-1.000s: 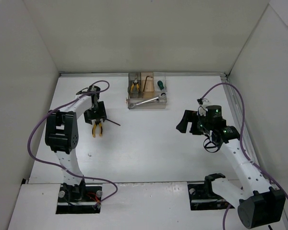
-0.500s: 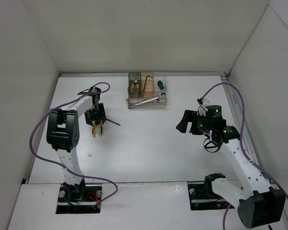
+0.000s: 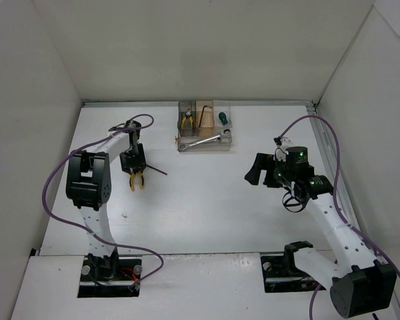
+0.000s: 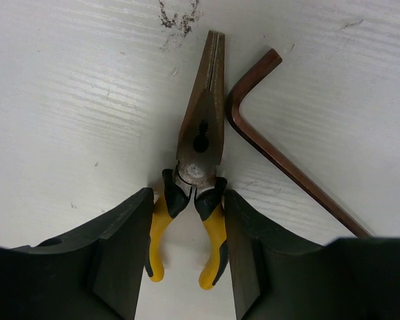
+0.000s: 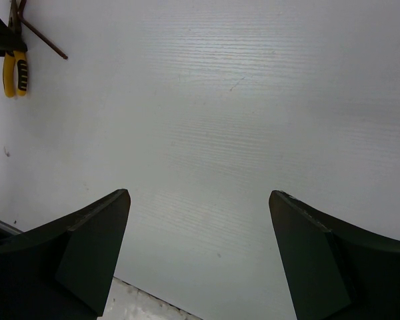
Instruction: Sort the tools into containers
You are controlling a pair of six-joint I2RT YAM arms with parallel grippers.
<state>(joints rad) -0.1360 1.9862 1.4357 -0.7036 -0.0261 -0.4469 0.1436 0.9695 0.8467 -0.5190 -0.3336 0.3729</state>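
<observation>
The left gripper (image 4: 189,200) is drawn in, jaws apart, not yet clamped, around the yellow-handled pliers (image 4: 203,127) at 9 o'clock on the table (image 3: 207,213), so pickup is judged begun.

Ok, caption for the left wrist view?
Left gripper straddling yellow-handled pliers on the white table, brown L-shaped hex key alongside.

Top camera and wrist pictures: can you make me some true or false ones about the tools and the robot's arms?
1. The left end effector straddles pliers lying on the table. True.
2. The hex key next to those pliers is inside the box. False: it lies on the table beside them.
3. The right end effector holds the wrench. False: it is open and empty, and the wrench lies in the box's front tray.
4. A green screwdriver is in the box. True.
</observation>
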